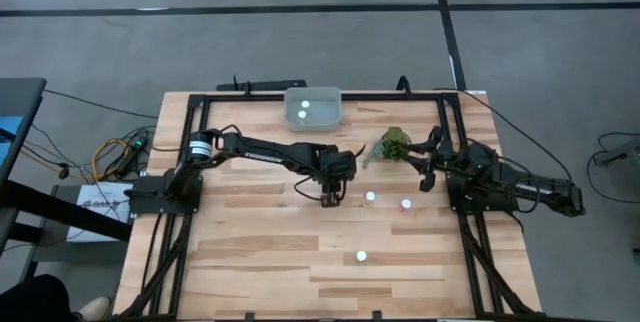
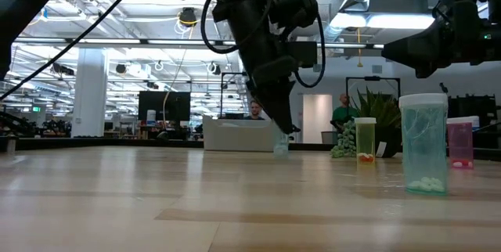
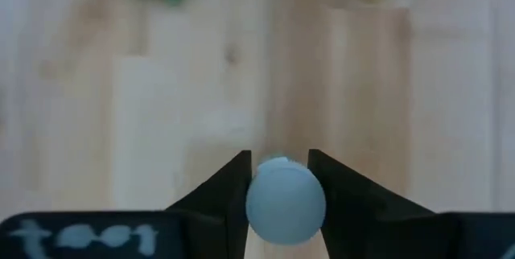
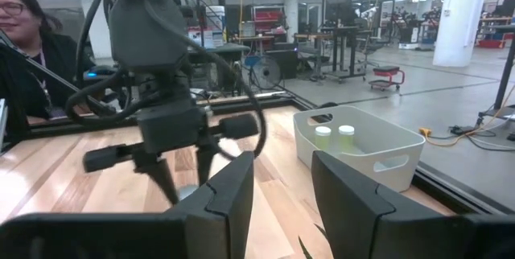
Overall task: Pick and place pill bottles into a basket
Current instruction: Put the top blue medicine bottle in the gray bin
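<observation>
My left gripper (image 1: 331, 196) points down at mid-table, shut on a pill bottle whose white cap (image 3: 286, 200) shows between its fingers; in the low view the pale bottle (image 2: 280, 147) shows below the fingertips. Three more bottles stand upright on the table: one (image 1: 370, 197) just right of the gripper, a reddish one (image 1: 406, 203), and one nearer the front (image 1: 361, 256). The basket (image 1: 337, 109) stands at the far edge with two bottles (image 1: 306, 107) inside. My right gripper (image 4: 282, 195) is open and empty at the right, beside the plant. My left gripper pinches the bottle between its two fingers, one on each side of the bottle just under its round cap (image 3: 256, 203). The fingers come from above, pointing down. The bottle stands upright; whether its base is on the table or just off it, I cannot tell.
A green leafy plant (image 1: 392, 144) lies between the basket and my right gripper (image 1: 425, 174). A black metal frame (image 1: 200, 112) runs around the table's far and side edges. A person sits beyond the table, seen in the right wrist view (image 4: 20, 42).
</observation>
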You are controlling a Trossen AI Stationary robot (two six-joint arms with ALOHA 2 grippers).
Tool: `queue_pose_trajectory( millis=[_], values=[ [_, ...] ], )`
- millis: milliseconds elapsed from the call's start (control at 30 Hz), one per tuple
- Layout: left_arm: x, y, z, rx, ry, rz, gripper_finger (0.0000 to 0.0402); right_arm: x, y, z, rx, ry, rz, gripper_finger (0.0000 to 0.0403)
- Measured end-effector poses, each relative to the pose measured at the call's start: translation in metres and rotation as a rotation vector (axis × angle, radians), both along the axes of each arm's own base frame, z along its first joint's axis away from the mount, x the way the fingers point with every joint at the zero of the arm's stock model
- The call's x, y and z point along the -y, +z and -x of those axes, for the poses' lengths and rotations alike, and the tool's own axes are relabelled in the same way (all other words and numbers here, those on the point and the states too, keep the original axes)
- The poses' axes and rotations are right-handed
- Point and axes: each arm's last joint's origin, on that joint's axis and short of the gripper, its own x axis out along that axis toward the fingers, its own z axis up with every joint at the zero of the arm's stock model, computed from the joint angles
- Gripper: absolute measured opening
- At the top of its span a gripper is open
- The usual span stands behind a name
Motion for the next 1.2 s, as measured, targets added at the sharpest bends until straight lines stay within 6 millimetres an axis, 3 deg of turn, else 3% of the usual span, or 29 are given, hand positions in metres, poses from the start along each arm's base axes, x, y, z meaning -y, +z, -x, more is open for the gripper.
queue_pose_trajectory(
  millis=[267,533,733,900,1200],
  values=[
    [-0.026,0.029,-0.009,0.073,0.090,-0.105,0.0094,0.000,0.000,0.000,0.000,0.000,0.000,0.0121],
    [-0.067,0.091,-0.008,0.101,0.094,-0.109,0.0101,0.000,0.000,0.000,0.000,0.000,0.000,0.0121],
    [-0.114,0.132,0.009,0.152,0.141,-0.001,0.0095,0.000,0.000,0.000,0.000,0.000,0.000,0.0121],
    [-0.148,0.129,0.029,0.083,0.226,0.031,0.0104,0.000,0.000,0.000,0.000,0.000,0.000,0.0121],
    [-0.192,0.097,0.040,0.125,0.290,0.076,0.0098,0.000,0.000,0.000,0.000,0.000,0.000,0.0121]
  ],
)
